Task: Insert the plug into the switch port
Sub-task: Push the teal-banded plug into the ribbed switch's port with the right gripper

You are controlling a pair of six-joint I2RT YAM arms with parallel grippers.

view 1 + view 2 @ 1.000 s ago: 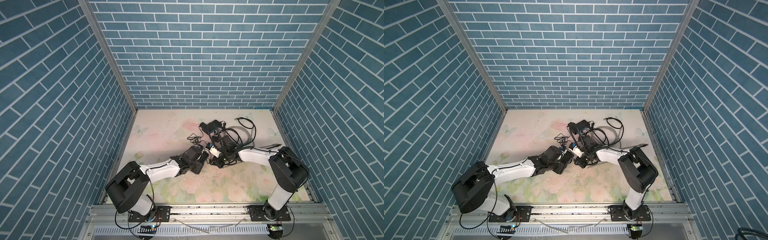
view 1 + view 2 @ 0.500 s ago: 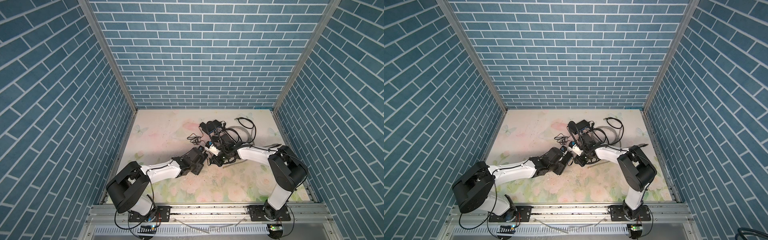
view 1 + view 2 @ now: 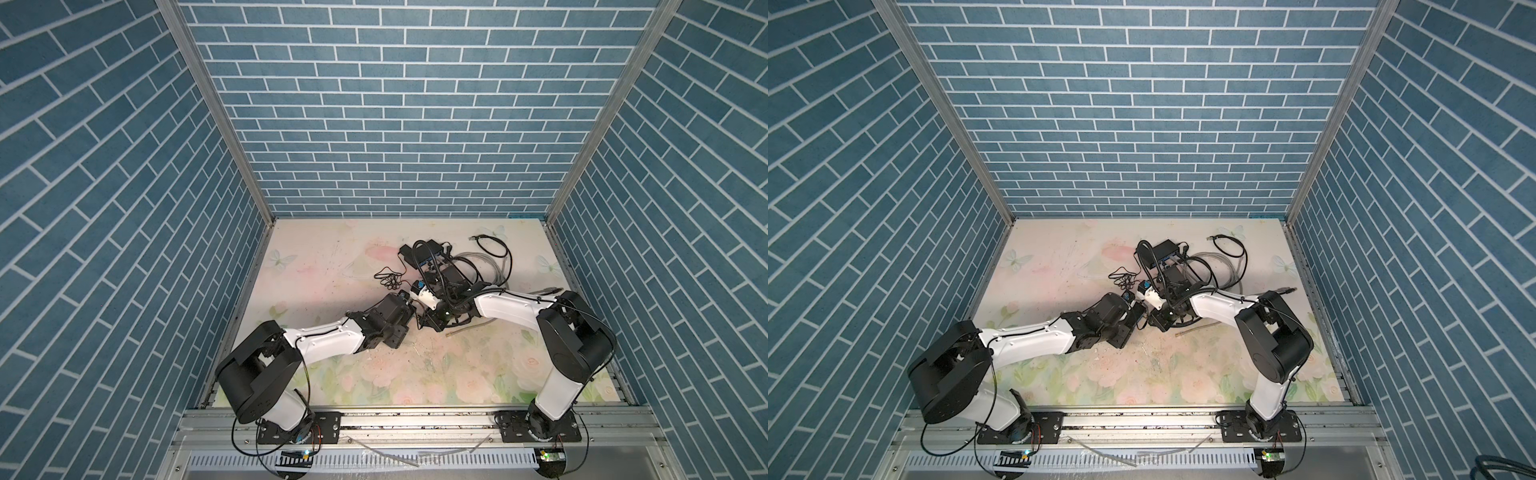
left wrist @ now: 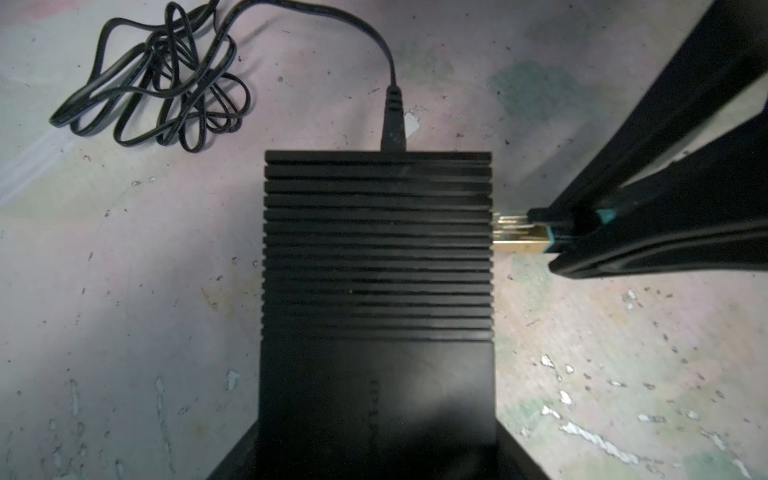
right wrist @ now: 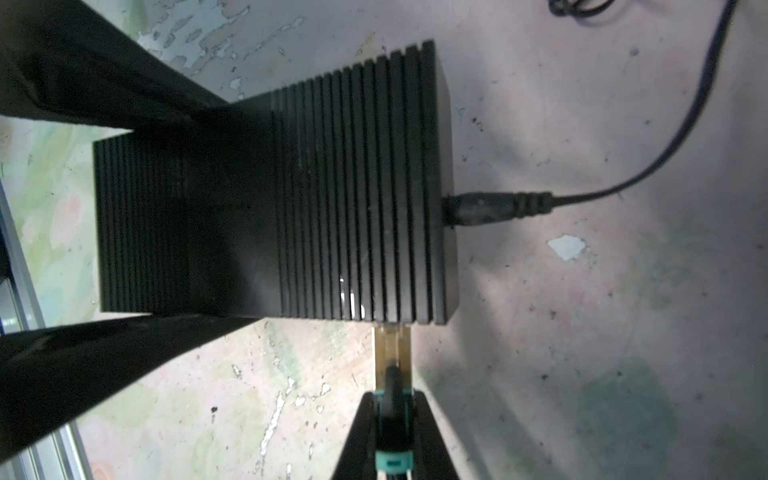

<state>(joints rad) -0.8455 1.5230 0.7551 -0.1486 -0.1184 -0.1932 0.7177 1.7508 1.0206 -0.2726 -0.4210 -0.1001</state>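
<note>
Across the last second almost nothing had shifted: in both top views the left arm (image 3: 328,337) and the right arm (image 3: 505,306) stayed met over the same spot on the surface (image 3: 316,266), and neither set of fingers widened or narrowed. That stillness suggested the job had reached its slow, fine part, pressing home rather than travelling. The left fingers (image 5: 108,365) stood fairly wide and clamped the switch (image 4: 376,249) by two opposite sides, steadying it on the surface. The right fingers (image 4: 665,245) were nearly closed, pinching the plug (image 4: 521,243) at its teal collar. The plug met the same side face of the switch that one left finger pressed, but nearer the switch's far end, pointing straight in. Its gold nose touched or just entered that face. The port itself was hidden, so how deep the plug sat could not be told. Most of the gold body still showed outside the switch, so it was probably not yet seated. The power cord (image 4: 392,120) left the switch's far end, clear of the plug.
</note>
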